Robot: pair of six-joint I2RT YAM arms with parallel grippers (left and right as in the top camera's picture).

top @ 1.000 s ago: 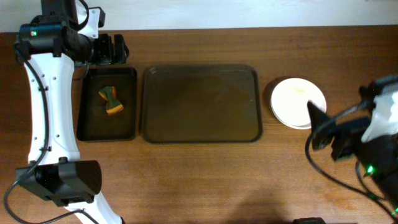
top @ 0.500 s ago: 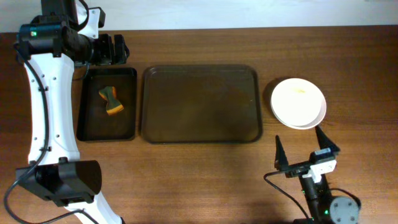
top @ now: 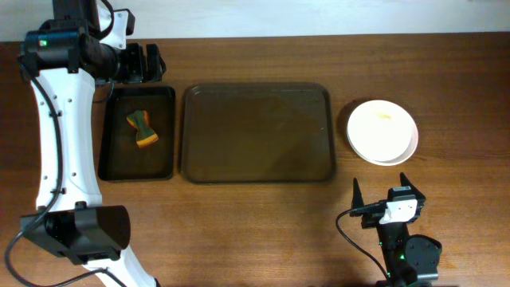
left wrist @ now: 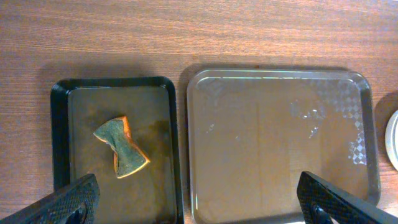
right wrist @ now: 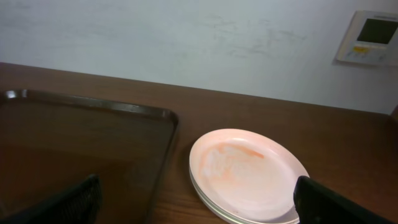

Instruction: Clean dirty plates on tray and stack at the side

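1. From overhead we see the big tray (top: pixel 259 89) in the middle of the table (top: pixel 239 231). The stack of plates (top: pixel 382 131) sits on the table just right of the tray, clear of its rim. Left of the big tray is a small black tray (top: pixel 107 155) with a sponge (top: pixel 142 129) in it. The left gripper (top: pixel 146 63) hangs at the small tray's far edge. The right gripper (top: pixel 381 190) stands nearer the front, below the plates, with its jaws spread and holding nothing.
2. Through the left wrist camera we look straight down on both trays. Its fingers (left wrist: pixel 62 202) sit far apart at the bottom corners, gripping nothing.
3. Through the right wrist camera we see the top plate (right wrist: pixel 245 168) smeared orange, beside the big tray's corner. The fingers (right wrist: pixel 336 202) are spread wide with nothing between them.
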